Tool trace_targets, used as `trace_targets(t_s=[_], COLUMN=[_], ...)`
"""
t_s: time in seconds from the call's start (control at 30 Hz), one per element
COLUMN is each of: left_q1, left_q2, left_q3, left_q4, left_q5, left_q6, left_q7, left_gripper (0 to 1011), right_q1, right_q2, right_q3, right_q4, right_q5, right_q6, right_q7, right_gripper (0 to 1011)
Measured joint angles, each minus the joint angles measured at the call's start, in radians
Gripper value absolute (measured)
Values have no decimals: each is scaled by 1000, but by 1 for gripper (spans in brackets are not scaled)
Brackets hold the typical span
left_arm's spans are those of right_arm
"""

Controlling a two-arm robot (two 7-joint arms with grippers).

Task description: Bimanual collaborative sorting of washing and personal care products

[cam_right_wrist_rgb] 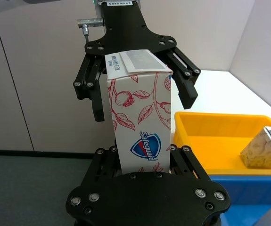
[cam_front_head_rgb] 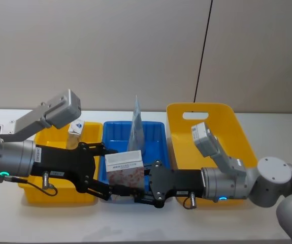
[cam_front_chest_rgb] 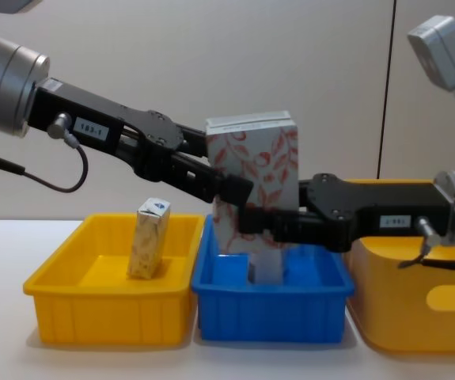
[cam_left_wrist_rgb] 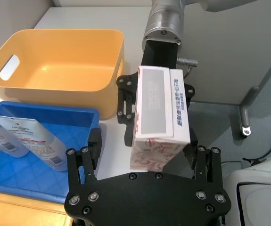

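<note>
The leaf-printed white box (cam_front_chest_rgb: 255, 158) stands upright in the air over the blue tray (cam_front_chest_rgb: 271, 317), mid-tabletop (cam_front_head_rgb: 135, 223) by the near edge. The right tool (cam_right_wrist_rgb: 144, 157) pinches its lower part. The left tool (cam_left_wrist_rgb: 147, 155) brackets it higher up, fingers spread (a gap shows beside the box). A pale tube (cam_front_head_rgb: 137, 121) stands in the blue tray, and a smaller box (cam_front_chest_rgb: 148, 237) in the yellow tray (cam_front_chest_rgb: 77, 317) toward the left edge.

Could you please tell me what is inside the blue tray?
Two tubes lean in the blue tray. The box, held above by the right gripper with the left gripper open around it, covers the tray's front end.
</note>
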Motion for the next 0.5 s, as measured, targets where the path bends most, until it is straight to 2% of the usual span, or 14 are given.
trace_targets(t_s=[0.5], left_q1=[0], left_q2=[0], left_q3=[0], left_q4=[0], left_q5=[0], left_q6=[0], left_q7=[0], left_gripper=[1001], right_q1=[-17], right_q2=[59], right_q3=[18], right_q4=[-16], right_q5=[16], right_q6=[-6], right_q7=[-23], right_gripper=[374])
